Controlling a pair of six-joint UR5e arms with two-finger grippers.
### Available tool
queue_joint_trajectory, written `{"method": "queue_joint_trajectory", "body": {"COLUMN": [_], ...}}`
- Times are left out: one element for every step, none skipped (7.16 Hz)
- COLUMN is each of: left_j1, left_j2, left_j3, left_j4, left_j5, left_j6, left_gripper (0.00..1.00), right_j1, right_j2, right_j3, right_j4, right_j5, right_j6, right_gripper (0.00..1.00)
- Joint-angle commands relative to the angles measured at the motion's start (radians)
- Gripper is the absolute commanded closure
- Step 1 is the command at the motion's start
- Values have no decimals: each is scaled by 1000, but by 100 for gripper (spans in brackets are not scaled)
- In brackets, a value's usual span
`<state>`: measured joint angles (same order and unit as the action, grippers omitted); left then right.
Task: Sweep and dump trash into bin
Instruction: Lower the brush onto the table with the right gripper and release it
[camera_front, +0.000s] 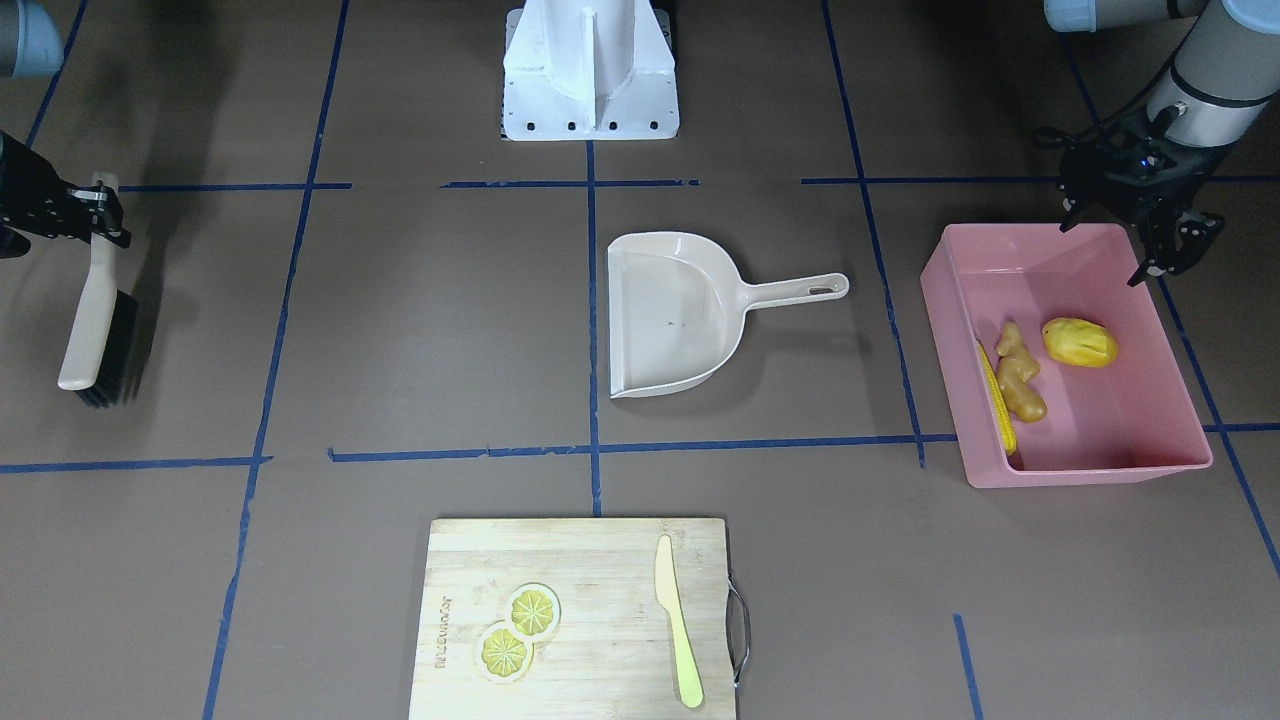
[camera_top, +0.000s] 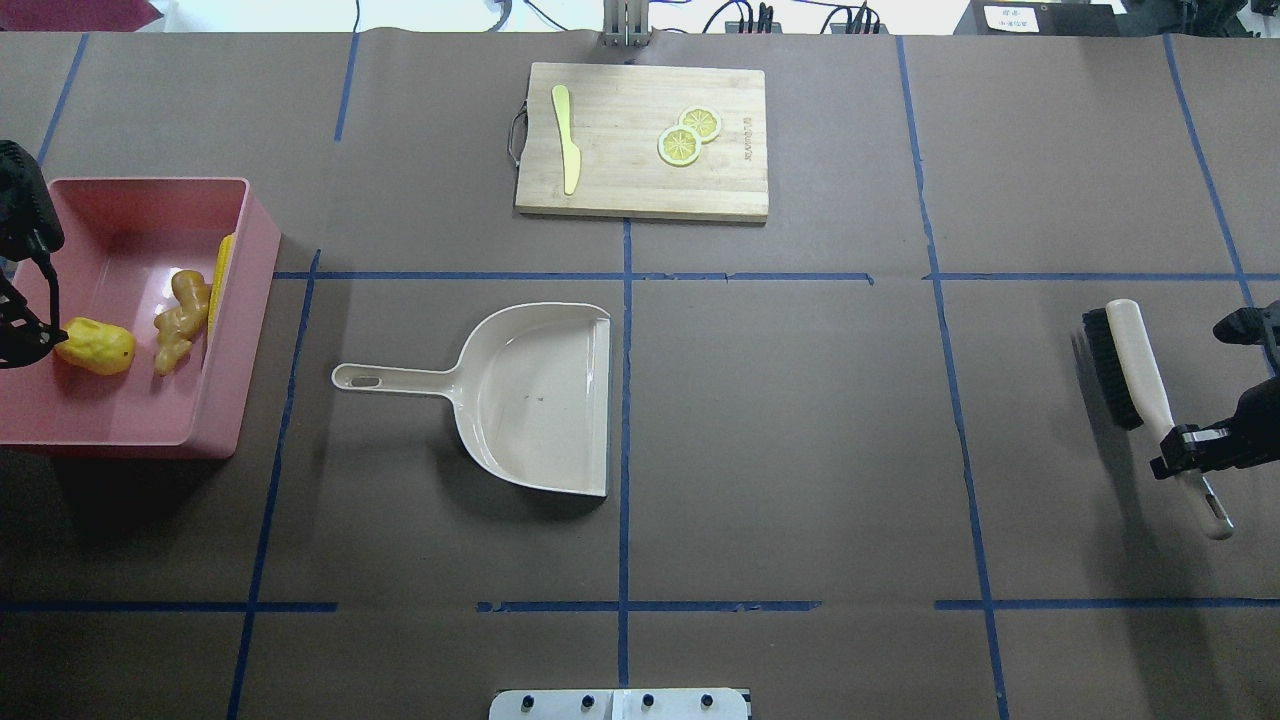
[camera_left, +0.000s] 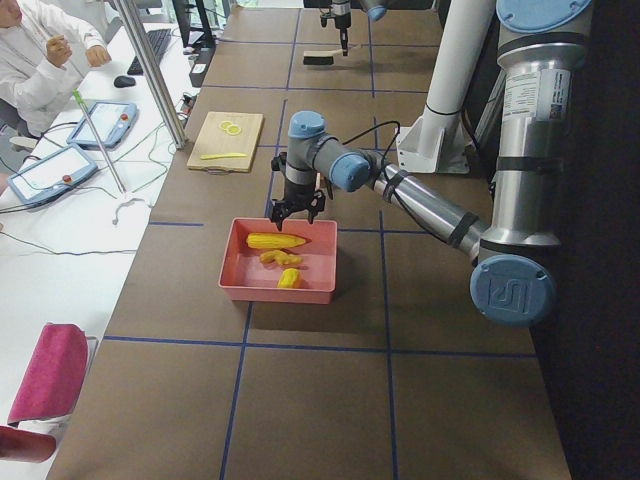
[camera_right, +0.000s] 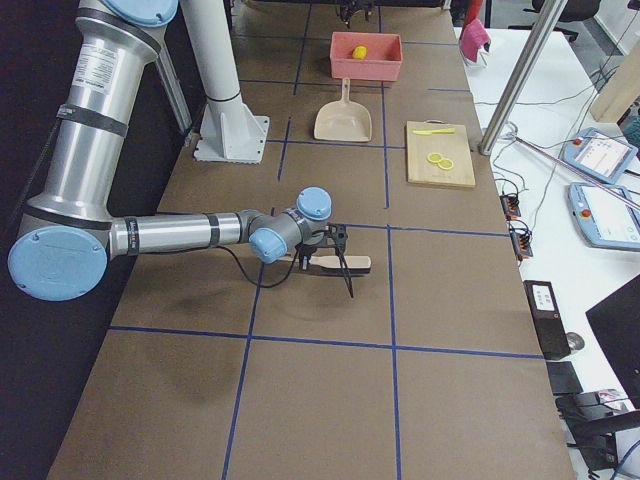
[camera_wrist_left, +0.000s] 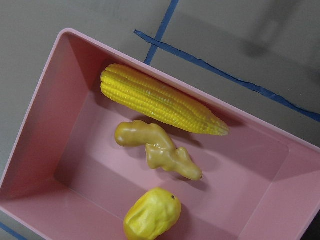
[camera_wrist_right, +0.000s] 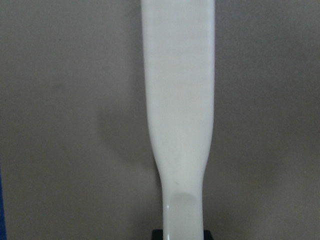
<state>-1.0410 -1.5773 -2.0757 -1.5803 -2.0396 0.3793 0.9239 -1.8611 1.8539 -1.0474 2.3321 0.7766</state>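
The pink bin (camera_front: 1100, 472) stands at the table's left end and also shows in the overhead view (camera_top: 245, 330). In it lie the corn cob (camera_wrist_left: 160, 100), the ginger root (camera_wrist_left: 157, 150) and the yellow lump (camera_wrist_left: 152, 215). My left gripper (camera_front: 1102, 255) hangs open and empty over the bin's near corner. My right gripper (camera_top: 1188, 452) is shut on the handle of a beige brush with black bristles (camera_top: 1128, 362), low over the table at the far right.
A beige dustpan (camera_top: 540, 400) lies empty on the table's middle, its handle pointing toward the bin. A wooden cutting board (camera_top: 620, 180) at the far edge carries two lemon slices (camera_top: 688, 138) and a pale yellow knife (camera_top: 566, 135).
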Motion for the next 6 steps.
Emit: {"method": "queue_joint_trajectory", "body": {"left_j1": [-1,-1,-1,-1,-1,-1], "left_j2": [-1,-1,-1,-1,-1,-1], "left_j3": [3,3,3,3,3,0], "left_j4": [-3,-3,-3,-3,-4,-4], "left_j5": [-1,1,1,1,1,1], "left_j6": [0,-2,-2,-2,-2,-2], "left_gripper": [4,3,2,2,2,2], "right_j1": [-22,-25,-25,-25,-27,-25], "right_j2": [-3,-4,-4,-4,-4,-4], "right_j3": [-5,-8,-8,-8,-8,-7], "right_j4": [0,-2,-2,-2,-2,1], "right_j5": [4,4,4,4,3,3], "right_j6": [0,0,0,0,3,3], "right_gripper": [90,88,84,71,2,0]}}
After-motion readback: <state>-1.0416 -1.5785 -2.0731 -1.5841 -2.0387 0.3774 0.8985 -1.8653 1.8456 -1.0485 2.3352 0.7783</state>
